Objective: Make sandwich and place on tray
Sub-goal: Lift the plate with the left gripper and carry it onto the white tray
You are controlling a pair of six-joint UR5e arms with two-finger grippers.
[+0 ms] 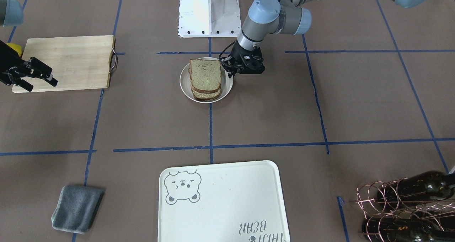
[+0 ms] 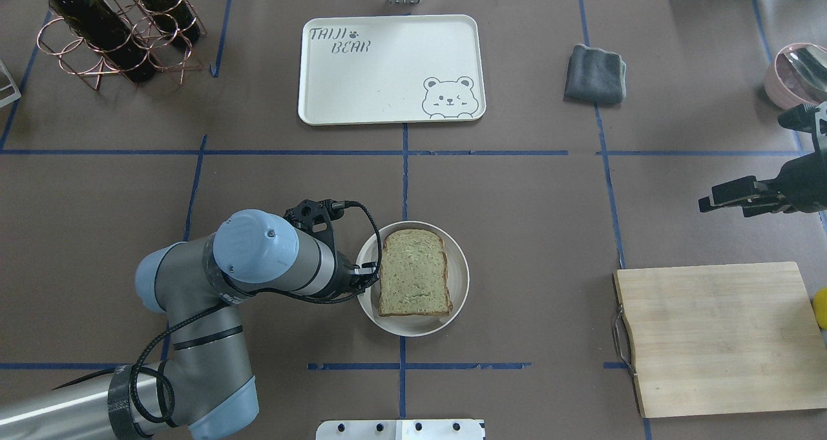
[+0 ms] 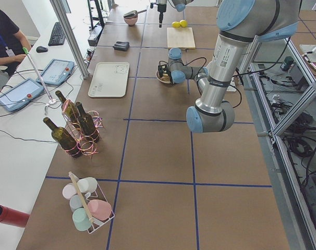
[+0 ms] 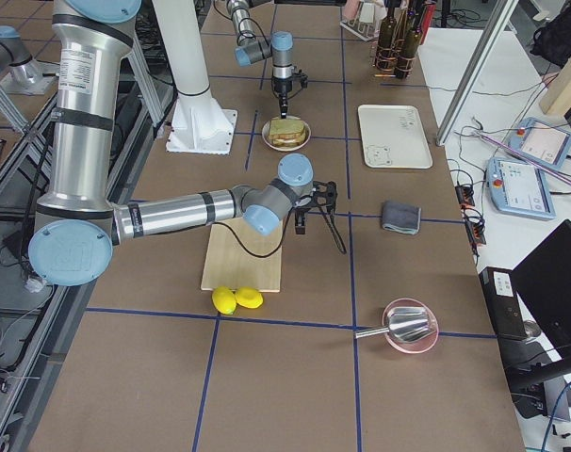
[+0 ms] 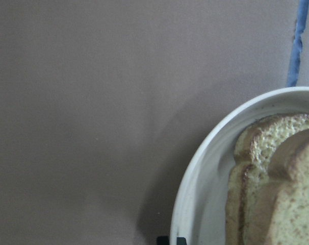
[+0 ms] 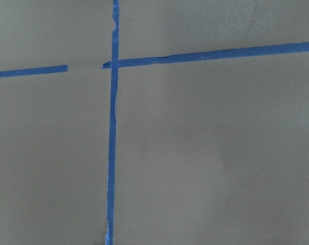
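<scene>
Near us we see the left pincer, nearly shut, just beside the one plate on the bench carrying the two-slice sandwich, the right pincer spread open well apart, and one tray farthest.

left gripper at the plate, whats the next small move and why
Probably move the plate a little by its rim with the closed left gripper, bread and all, since the jaws already grip the rim. The gripper holds the rim beside the bread, apparently not touching it, and the tray is bare.
</scene>
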